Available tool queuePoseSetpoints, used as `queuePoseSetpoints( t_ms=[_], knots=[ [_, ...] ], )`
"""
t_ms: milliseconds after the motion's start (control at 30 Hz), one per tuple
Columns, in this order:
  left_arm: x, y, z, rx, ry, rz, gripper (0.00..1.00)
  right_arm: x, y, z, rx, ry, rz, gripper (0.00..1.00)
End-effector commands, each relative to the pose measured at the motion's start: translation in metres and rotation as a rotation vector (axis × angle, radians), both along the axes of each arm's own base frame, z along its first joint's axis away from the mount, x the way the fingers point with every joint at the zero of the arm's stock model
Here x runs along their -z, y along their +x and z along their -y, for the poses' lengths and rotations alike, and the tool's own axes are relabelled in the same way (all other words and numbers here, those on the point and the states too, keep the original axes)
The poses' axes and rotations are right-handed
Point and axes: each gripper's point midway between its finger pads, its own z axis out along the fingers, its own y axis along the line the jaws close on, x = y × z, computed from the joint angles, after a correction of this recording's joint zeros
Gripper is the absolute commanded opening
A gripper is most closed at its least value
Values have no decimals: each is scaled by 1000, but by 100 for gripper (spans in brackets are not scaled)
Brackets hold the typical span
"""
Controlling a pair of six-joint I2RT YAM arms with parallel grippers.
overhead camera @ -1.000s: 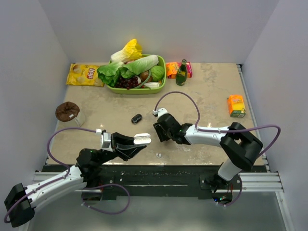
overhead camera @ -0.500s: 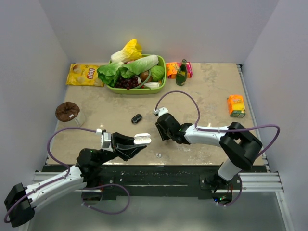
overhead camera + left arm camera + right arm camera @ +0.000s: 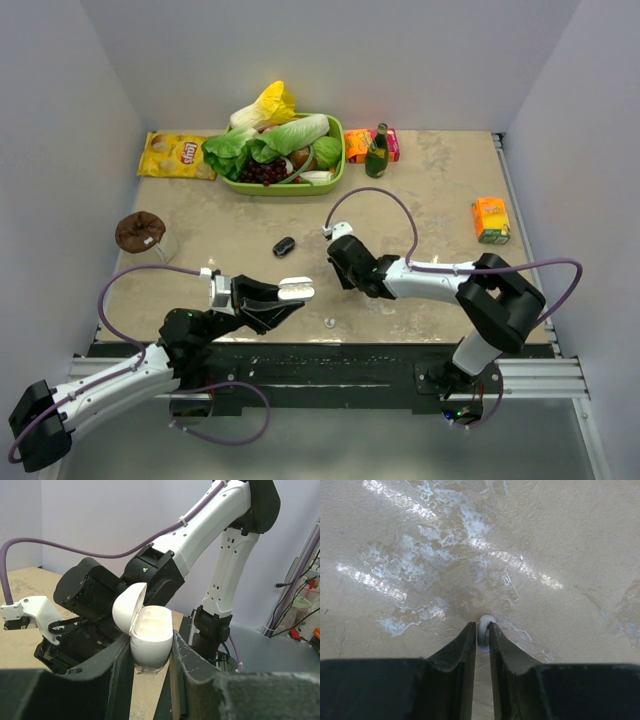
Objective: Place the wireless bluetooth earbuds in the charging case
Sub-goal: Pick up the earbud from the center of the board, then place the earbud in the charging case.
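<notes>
White oval charging case (image 3: 149, 635), lid open, clamped in the left gripper (image 3: 150, 652); right of it, the right gripper (image 3: 481, 631) pinches a tiny whitish earbud (image 3: 485, 621).

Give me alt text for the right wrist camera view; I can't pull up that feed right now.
The right gripper, its two black fingers nearly together, pinches a tiny whitish round earbud between its tips, right at the surface of the mottled beige tabletop. Glare streaks cross the tabletop beyond the fingers, and no charging case shows in this view.
</notes>
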Motion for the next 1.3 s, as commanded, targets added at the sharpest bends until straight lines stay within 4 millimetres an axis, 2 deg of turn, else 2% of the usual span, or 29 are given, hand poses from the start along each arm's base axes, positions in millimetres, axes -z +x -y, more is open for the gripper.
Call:
queuePoseSetpoints(
  t_ms=[0, 133, 200, 300, 333, 433, 467, 600, 633, 667, 700, 733, 767, 800, 833, 933, 967, 1000, 1067, 1133, 1200, 1233, 1267],
  knots=[
    [76, -5, -4, 9, 100, -87, 0, -12, 12, 0, 38, 0, 39, 14],
    [75, -5, -4, 10, 98, -85, 0, -11, 12, 3, 51, -2, 39, 1],
    [75, -5, -4, 11, 99, -86, 0, -14, 12, 5, 68, -2, 47, 0],
    [74, -5, -4, 9, 98, -84, 0, -42, 14, 4, 84, 77, 99, 0],
    [73, -4, -4, 7, 96, -81, 0, -67, 13, 3, 85, 135, 140, 0],
    [73, -3, -4, 3, 97, -80, 0, -110, 9, 6, 71, 217, 196, 0],
    [72, -3, -4, 4, 98, -83, 0, -138, 6, 8, 58, 268, 239, 0],
    [70, -4, -3, 8, 91, -77, 0, -192, -3, 21, 26, 314, 318, 0],
    [68, -4, -3, 7, 87, -73, 0, -206, -11, 17, -39, 337, 325, 0],
    [69, -4, -2, 14, 90, -79, 0, -228, -21, 17, -96, 397, 362, 0],
    [66, -6, -2, 23, 82, -67, 0, -239, -30, 15, -154, 437, 381, 0],
    [62, -6, -1, 30, 80, -58, 0, -256, -46, 3, -275, 509, 405, 0],
    [63, -6, 2, 35, 97, -56, 0, -268, -55, 2, -320, 548, 423, 0],
    [62, -8, 4, 53, 104, -47, 0, -289, -66, 5, -360, 602, 460, 0],
    [57, -9, 6, 61, 100, -37, 0, -297, -83, -4, -462, 643, 444, 0],
    [49, -16, 9, 107, 86, -13, 0, -310, -107, -14, -627, 650, 407, 0],
    [50, -18, 11, 125, 92, -16, 0, -314, -126, -20, -739, 681, 383, 0],
    [44, -24, 12, 158, 77, 11, 0, -324, -137, -19, -778, 713, 417, 0],
    [41, -29, 15, 193, 76, 26, 0, -328, -147, -19, -820, 732, 436, 0],
    [37, -32, 19, 222, 80, 41, 0, -323, -153, -20, -856, 716, 417, 0],
    [42, -35, 23, 252, 106, 37, 0, -318, -164, -26, -903, 704, 380, 0],
    [31, -34, 26, 259, 96, 57, 0, -315, -166, -29, -917, 692, 369, 0],
    [36, -32, 30, 267, 126, 49, 0, -309, -168, -33, -926, 673, 345, 0]
  ],
)
